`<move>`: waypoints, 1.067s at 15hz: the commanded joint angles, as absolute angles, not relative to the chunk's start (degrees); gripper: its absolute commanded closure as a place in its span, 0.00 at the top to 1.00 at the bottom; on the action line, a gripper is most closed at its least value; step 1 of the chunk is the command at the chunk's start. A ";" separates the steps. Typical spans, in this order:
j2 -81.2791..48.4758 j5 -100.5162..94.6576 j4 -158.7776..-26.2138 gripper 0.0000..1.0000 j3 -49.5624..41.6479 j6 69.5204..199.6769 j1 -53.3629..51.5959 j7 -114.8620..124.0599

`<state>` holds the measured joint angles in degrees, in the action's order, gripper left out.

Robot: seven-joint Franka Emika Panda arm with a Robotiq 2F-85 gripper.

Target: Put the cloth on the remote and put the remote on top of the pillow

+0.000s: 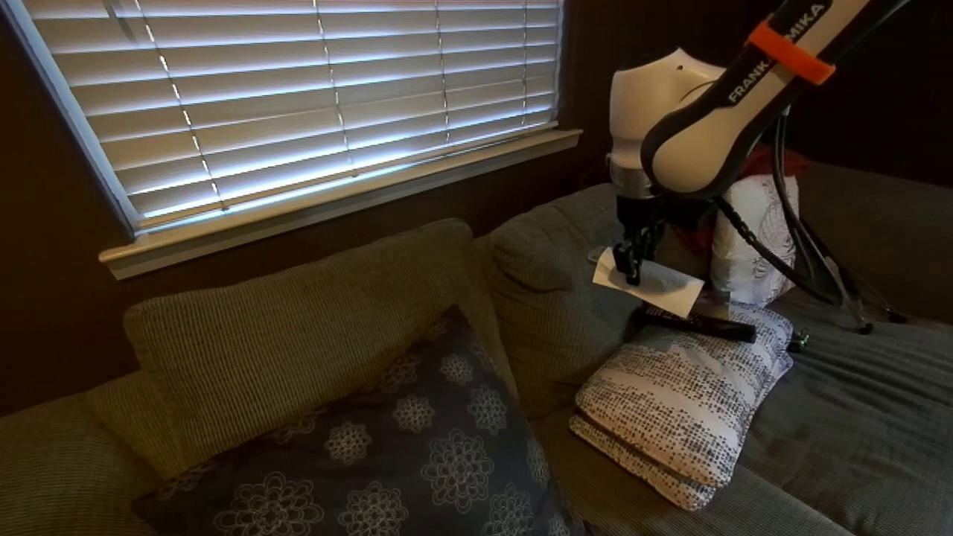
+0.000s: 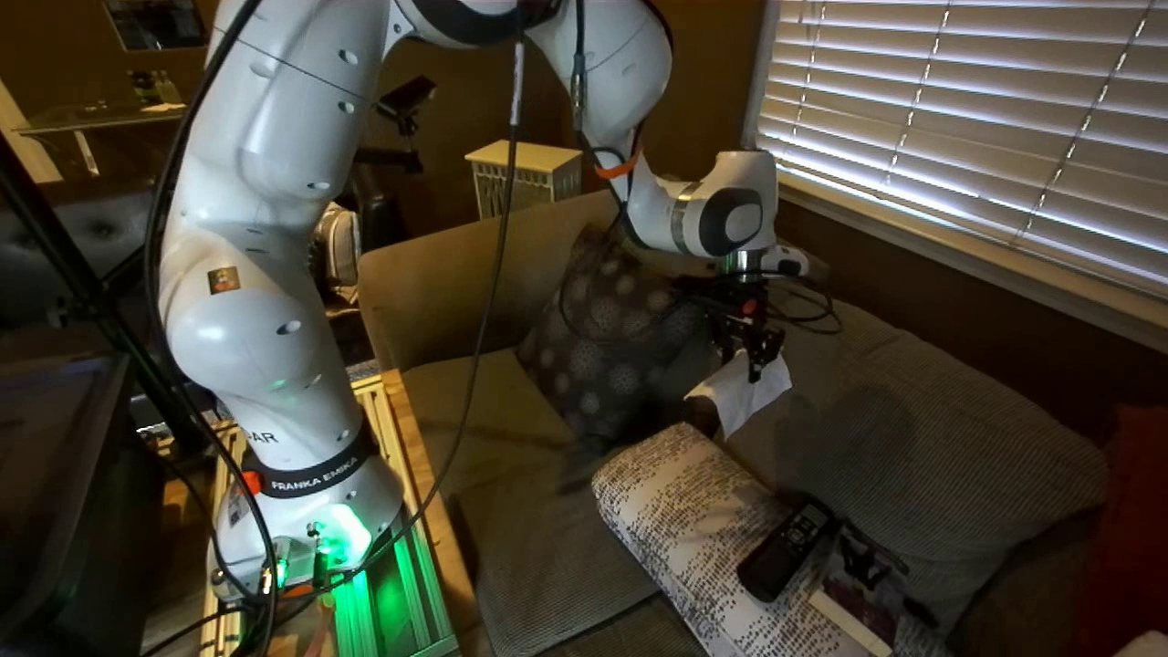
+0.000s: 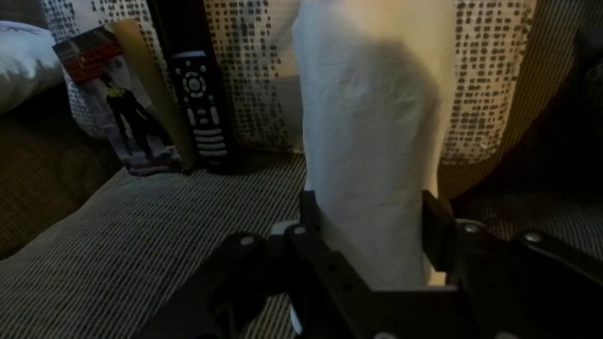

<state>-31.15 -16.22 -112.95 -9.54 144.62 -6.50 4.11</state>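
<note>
My gripper is shut on the cloth, a pale white rag that fills the gap between the two fingers. In both exterior views the cloth hangs in the air from the gripper, near the sofa's back cushion. The remote, slim and black, lies across the pillow, near the pillow's edge on the backrest side. That pillow is pale with dark dots, flat on the seat. In the wrist view the remote shows its buttons, left of the cloth, uncovered; the cloth hides part of the pillow.
A picture package lies right beside the remote. Behind stands a white pillow. A dark cushion with pale circles leans at the sofa's opposite end. The sofa back and window sill lie close to the arm; red fabric is at the edge.
</note>
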 commanded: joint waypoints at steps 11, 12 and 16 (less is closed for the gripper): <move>-26.64 -17.49 -96.56 0.28 -8.39 135.70 -6.15 7.34; -27.92 -16.82 -93.83 0.28 -8.24 133.92 -5.82 7.61; -27.21 -15.19 -93.51 0.53 -7.10 130.70 -4.73 7.52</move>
